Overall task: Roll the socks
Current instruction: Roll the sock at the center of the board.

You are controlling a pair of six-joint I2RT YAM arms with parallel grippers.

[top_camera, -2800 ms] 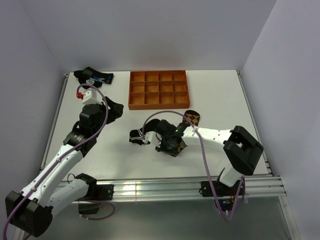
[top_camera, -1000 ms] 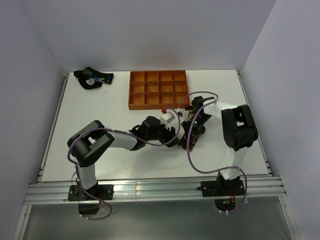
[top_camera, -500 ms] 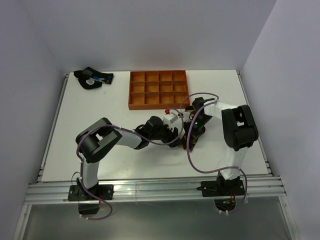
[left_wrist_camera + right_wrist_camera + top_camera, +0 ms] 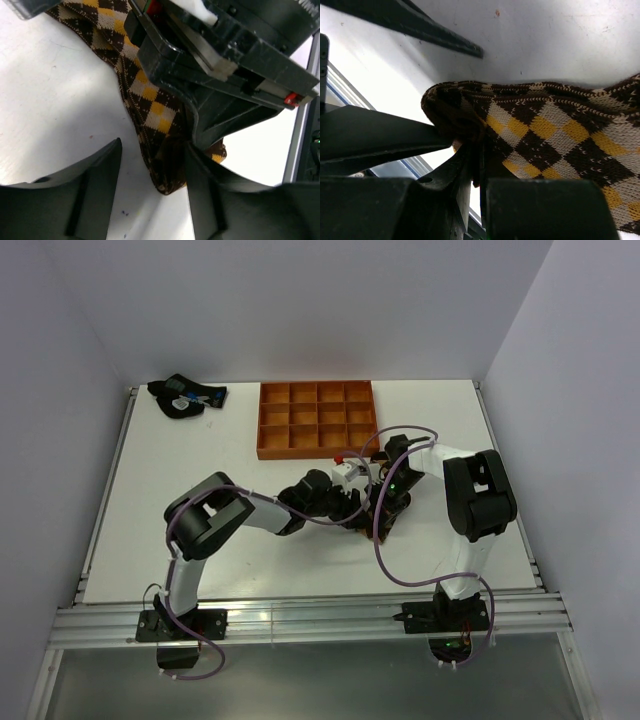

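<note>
Jaws of the right gripper (image 4: 479, 167) pinch the folded end of the argyle sock (image 4: 545, 125); the left gripper (image 4: 152, 152) stands partly open, 2 fingers straddling that end.

From the top camera the argyle sock (image 4: 379, 526) is pretty much buried under the left gripper (image 4: 352, 508) and right gripper (image 4: 381, 510) mid-frame, only a brown sliver shows. Left wrist view: the right gripper (image 4: 196, 135) covers the sock's (image 4: 150, 110) right side, top edge crops it. Right wrist: it runs off the right edge.
</note>
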